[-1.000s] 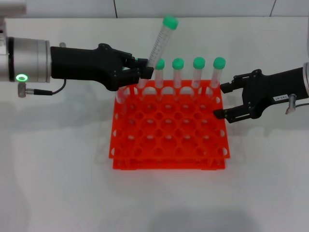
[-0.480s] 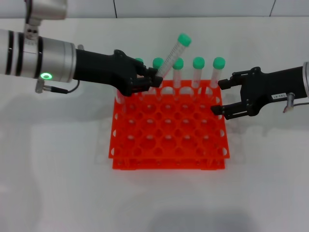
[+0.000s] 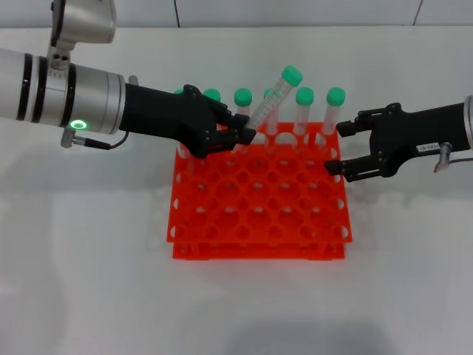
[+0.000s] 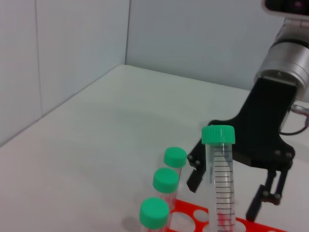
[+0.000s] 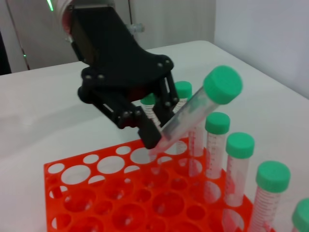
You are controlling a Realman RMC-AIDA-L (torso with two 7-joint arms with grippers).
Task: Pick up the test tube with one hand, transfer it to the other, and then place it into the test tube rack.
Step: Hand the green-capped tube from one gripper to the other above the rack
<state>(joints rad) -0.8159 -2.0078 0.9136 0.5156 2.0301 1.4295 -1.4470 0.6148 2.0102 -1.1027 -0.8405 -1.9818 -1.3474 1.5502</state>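
My left gripper (image 3: 244,136) is shut on the lower end of a clear test tube (image 3: 269,106) with a green cap (image 3: 291,75). It holds the tube tilted towards the right, over the back row of the orange-red rack (image 3: 259,250). My right gripper (image 3: 336,149) is open and empty at the rack's back right corner, a short way from the tube. In the right wrist view the left gripper (image 5: 153,137) clamps the slanted tube (image 5: 186,116) above the rack (image 5: 48,175). In the left wrist view the tube (image 4: 218,183) stands in front of the right gripper.
Several more green-capped tubes (image 3: 304,111) stand upright in the rack's back row (image 5: 216,145), close behind and beside the held tube. The rack's other holes are empty. White table (image 3: 89,281) lies all around, with a wall behind.
My left gripper has carried the tube to the right, over the rack's back row, and the tube has tipped further towards the right gripper. The right gripper has barely moved.
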